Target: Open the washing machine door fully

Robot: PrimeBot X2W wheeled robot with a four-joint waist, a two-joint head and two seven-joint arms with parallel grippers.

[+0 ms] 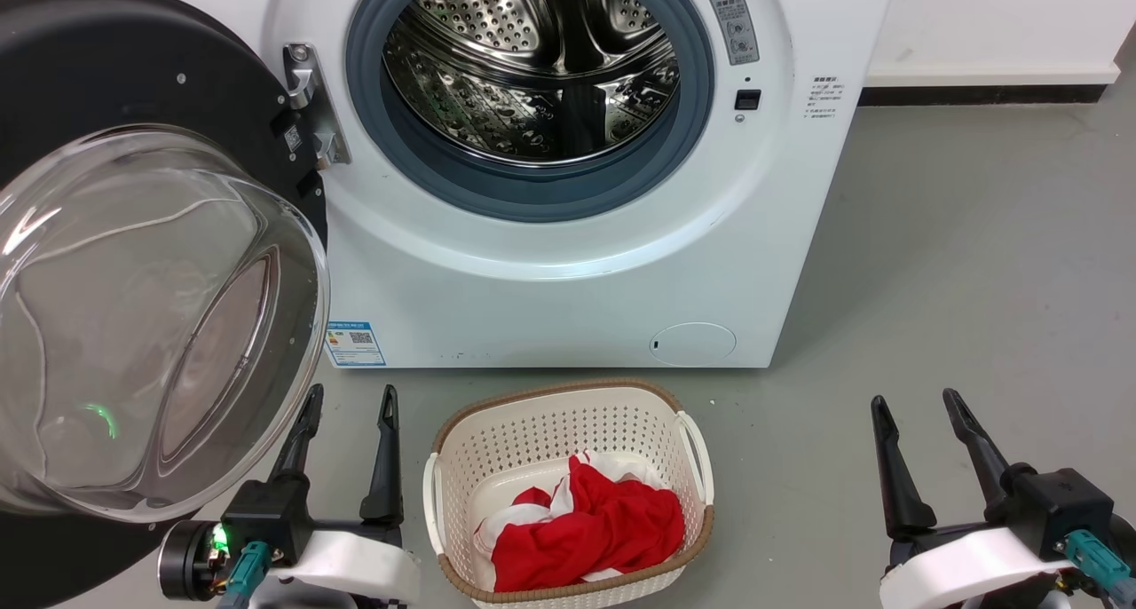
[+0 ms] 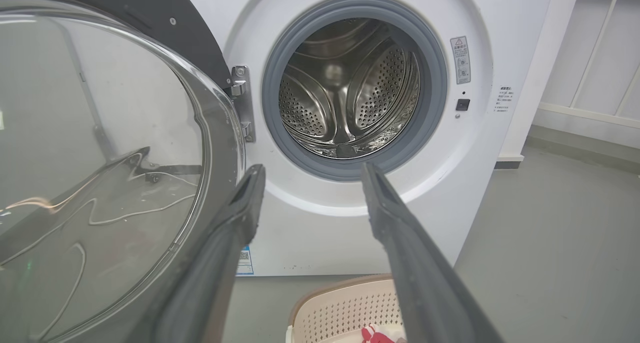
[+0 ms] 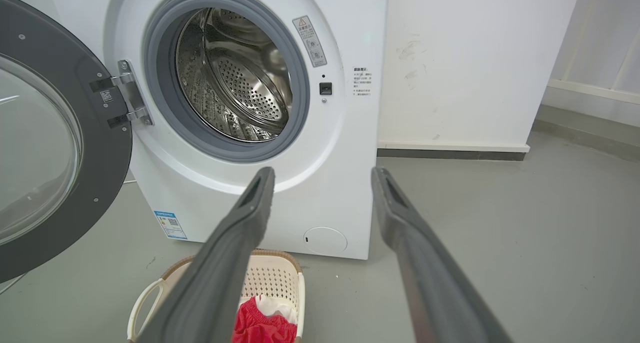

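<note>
The washing machine door point(image 1: 151, 263) stands open at left; both pincers released.
Head view: glossy black disc, clear bowl bulging, just left of the spread left gripper point(image 1: 351, 396); the right gripper point(image 1: 914, 400) gapes at lower right. Left wrist view: the glass lies beside the left finger point(image 2: 235, 223). Right wrist view: perforated steel drum point(image 3: 235, 83) and grey rubber ring point(image 3: 159, 83), upper left.

Free: drum mouth point(image 1: 532, 85). Obstacles: door point(image 1: 151, 263) left, basket point(image 1: 559, 385) below.

White washing machine point(image 1: 577, 316), blk-rim door point(image 1: 133, 67), grey gasket point(image 1: 426, 174), cream perf. basket point(image 1: 532, 440), red cloth point(image 1: 612, 529)
</note>
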